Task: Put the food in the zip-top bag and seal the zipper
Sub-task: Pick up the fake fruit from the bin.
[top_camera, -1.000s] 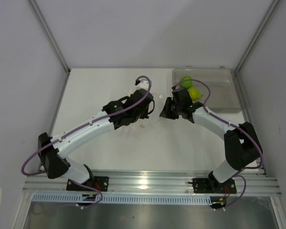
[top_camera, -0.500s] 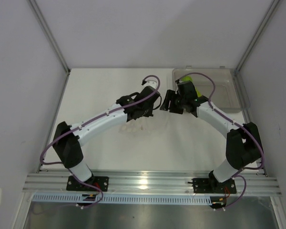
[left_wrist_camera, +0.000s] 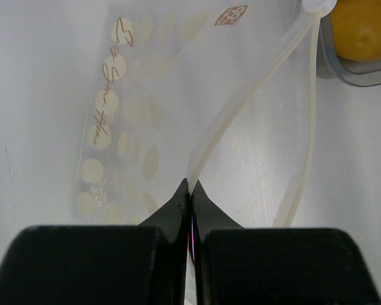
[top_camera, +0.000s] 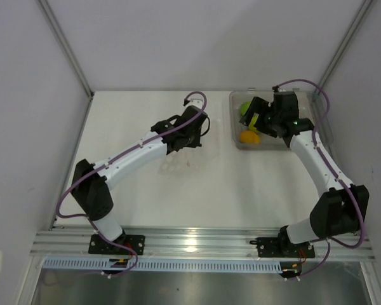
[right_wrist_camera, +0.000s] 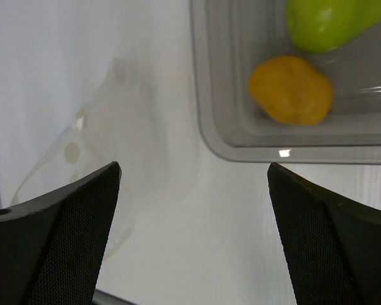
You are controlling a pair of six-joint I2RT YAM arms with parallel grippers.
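Note:
The zip-top bag (left_wrist_camera: 124, 136), clear with pale dots, lies on the white table. My left gripper (left_wrist_camera: 190, 184) is shut on its mouth edge, pinching one lip of the zipper (left_wrist_camera: 254, 89). The other lip (left_wrist_camera: 312, 114) curves away from it, so the mouth gapes. In the top view the left gripper (top_camera: 189, 136) sits just left of the tray. The food lies in the clear tray (right_wrist_camera: 203, 127): an orange piece (right_wrist_camera: 292, 89), a green piece and a lime-green piece (right_wrist_camera: 327, 22). My right gripper (right_wrist_camera: 193, 166) hangs wide open and empty above the tray's near left corner (top_camera: 259, 118).
The rigid clear tray (top_camera: 305, 141) stands at the back right, close to the right wall post. The bag (right_wrist_camera: 95, 133) lies just left of the tray. White walls close in the table on three sides.
The right gripper has opened wide and swung from beside the left gripper to over the tray. The left gripper has moved a little farther back and right, still pinching the bag.

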